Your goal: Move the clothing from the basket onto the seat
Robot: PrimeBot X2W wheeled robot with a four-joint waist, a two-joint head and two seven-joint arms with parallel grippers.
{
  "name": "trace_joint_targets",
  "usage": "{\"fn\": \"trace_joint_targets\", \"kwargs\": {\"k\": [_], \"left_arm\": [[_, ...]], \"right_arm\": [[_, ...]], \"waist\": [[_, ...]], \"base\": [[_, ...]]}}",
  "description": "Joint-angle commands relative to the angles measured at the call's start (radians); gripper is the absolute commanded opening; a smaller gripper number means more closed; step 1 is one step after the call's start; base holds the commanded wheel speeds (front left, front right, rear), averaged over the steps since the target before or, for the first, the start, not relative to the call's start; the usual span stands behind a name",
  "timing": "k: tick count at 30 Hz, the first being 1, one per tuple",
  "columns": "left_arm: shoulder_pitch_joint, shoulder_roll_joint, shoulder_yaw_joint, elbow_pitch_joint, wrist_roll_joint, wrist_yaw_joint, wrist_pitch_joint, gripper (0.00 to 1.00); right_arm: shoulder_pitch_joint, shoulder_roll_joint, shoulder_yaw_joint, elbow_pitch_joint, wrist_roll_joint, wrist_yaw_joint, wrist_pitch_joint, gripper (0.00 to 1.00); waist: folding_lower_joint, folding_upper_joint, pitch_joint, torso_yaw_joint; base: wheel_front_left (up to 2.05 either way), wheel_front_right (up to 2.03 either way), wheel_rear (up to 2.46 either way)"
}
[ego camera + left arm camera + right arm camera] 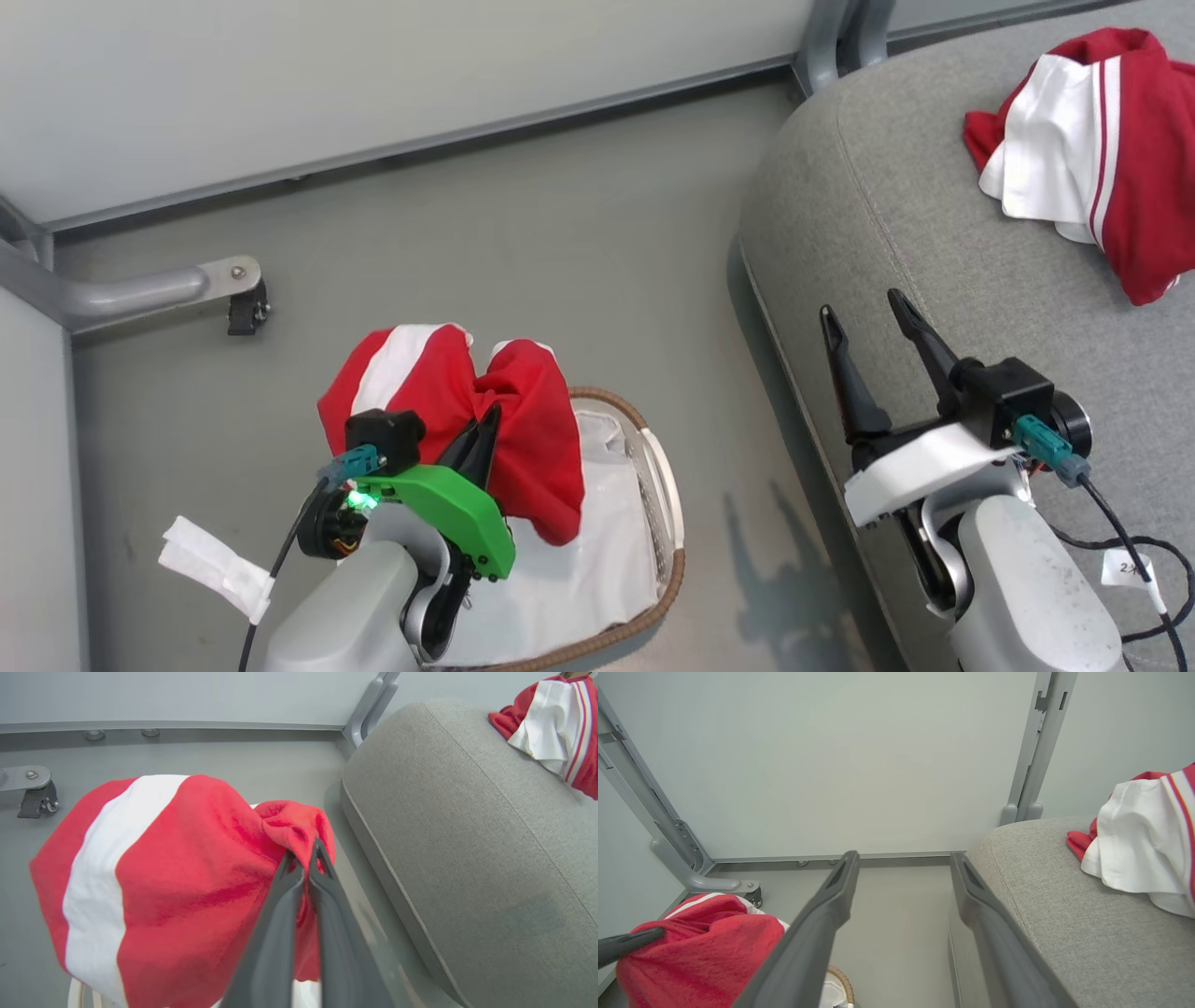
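Observation:
My left gripper (pixel 487 422) is shut on a red garment with a white band (pixel 448 411), which hangs lifted above the basket (pixel 667 485). In the left wrist view the dark fingers (pixel 306 858) pinch a bunched fold of this clothing (pixel 163 882). The basket's white liner (pixel 588 560) lies bare beneath. A second red and white striped garment (pixel 1092 149) lies on the grey seat (pixel 934 243) at the upper right. My right gripper (pixel 873 317) hovers open over the seat's left edge, holding nothing; its two fingers (pixel 831 905) stand wide apart.
Grey floor (pixel 560 233) lies between the basket and the seat. A metal frame foot with a caster (pixel 238 299) stands at the left by the wall. A grey post (pixel 836 37) rises behind the seat's corner.

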Motion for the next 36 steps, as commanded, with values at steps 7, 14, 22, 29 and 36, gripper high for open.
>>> {"fn": "trace_joint_targets", "kwargs": {"k": [7,14,22,29,36], "left_arm": [[0.073,0.015,0.155,-0.172,0.129,0.026,-0.002,0.00],[0.099,0.005,0.285,-0.327,0.220,0.038,-0.002,0.00],[0.084,-0.016,0.342,-0.440,0.286,0.037,-0.002,0.00],[0.093,-0.037,0.349,-0.461,0.305,0.028,-0.002,0.00],[0.106,-0.052,0.332,-0.463,0.309,0.020,-0.002,0.00]], "right_arm": [[0.083,-0.004,0.009,0.020,-0.010,-0.001,0.000,1.00],[0.145,-0.004,0.025,0.039,-0.011,-0.001,0.000,1.00],[0.194,-0.004,0.062,0.048,-0.023,-0.001,0.000,1.00],[0.184,-0.004,0.186,0.046,-0.047,-0.001,0.000,1.00],[0.103,-0.006,0.423,0.072,-0.026,-0.001,0.000,1.00]], "waist": [[0.0001,0.0000,-0.144,0.059],[0.0001,0.0000,-0.223,0.073],[0.0001,0.0000,-0.253,0.091],[0.0001,0.0000,-0.257,0.111],[0.0001,0.0000,-0.249,0.139]], "base": [[0.00,0.00,0.00],[0.00,0.00,0.00],[0.00,0.00,0.00],[0.00,0.00,0.00],[0.00,0.00,0.00]]}}
